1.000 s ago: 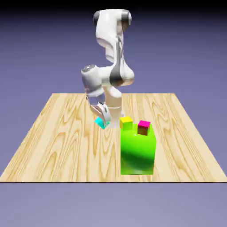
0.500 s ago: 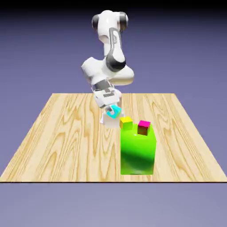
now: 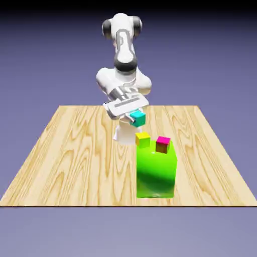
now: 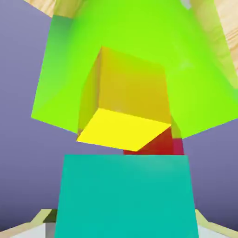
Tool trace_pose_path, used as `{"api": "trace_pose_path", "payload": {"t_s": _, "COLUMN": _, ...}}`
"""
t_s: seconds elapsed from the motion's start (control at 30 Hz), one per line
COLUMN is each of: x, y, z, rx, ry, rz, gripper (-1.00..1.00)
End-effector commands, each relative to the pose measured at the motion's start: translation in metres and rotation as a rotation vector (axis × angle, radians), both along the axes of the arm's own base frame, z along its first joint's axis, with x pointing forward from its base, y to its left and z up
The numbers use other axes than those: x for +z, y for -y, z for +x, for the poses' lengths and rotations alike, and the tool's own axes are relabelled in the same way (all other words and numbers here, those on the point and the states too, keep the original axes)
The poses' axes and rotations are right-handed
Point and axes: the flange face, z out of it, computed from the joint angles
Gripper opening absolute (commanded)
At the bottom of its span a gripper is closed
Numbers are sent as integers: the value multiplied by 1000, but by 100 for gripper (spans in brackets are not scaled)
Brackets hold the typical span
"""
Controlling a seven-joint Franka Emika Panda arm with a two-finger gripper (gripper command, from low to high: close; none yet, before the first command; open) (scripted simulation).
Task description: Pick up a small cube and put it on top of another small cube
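Observation:
My gripper (image 3: 135, 117) is shut on the small cyan cube (image 3: 138, 119) and holds it in the air, above and slightly to the exterior view's left of the yellow cube (image 3: 142, 139). The yellow cube and a magenta cube (image 3: 162, 144) both sit on top of the big green block (image 3: 156, 170). In the hand view the small cyan cube (image 4: 124, 195) fills the bottom between the finger tips. Beyond it lie the yellow cube (image 4: 123, 109), a sliver of the magenta cube (image 4: 160, 145) and the green block (image 4: 139, 46).
The wooden table (image 3: 70, 160) spreads around the green block, which stands near its front edge. The arm's base (image 3: 122, 134) stands just behind the block.
The gripper has lifted the cyan cube from table level and carried it up and toward the exterior view's right, to a spot above the yellow cube. The hand has also turned.

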Motion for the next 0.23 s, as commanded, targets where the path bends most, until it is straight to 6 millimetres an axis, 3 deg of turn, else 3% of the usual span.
{"api": "trace_pose_path", "payload": {"t_s": 0.0, "x": -5, "y": -3, "z": 3, "rx": 1, "ry": 0, "rz": 1, "gripper": -100}}
{"api": "trace_pose_path", "payload": {"t_s": 0.13, "x": -23, "y": -16, "z": 15, "rx": -2, "ry": 3, "rz": 5, "gripper": -100}}
{"api": "trace_pose_path", "payload": {"t_s": 0.17, "x": -23, "y": -16, "z": 15, "rx": -2, "ry": 3, "rz": 5, "gripper": 100}}
{"api": "trace_pose_path", "payload": {"t_s": 0.2, "x": -23, "y": -16, "z": 15, "rx": -2, "ry": 3, "rz": 5, "gripper": 100}}
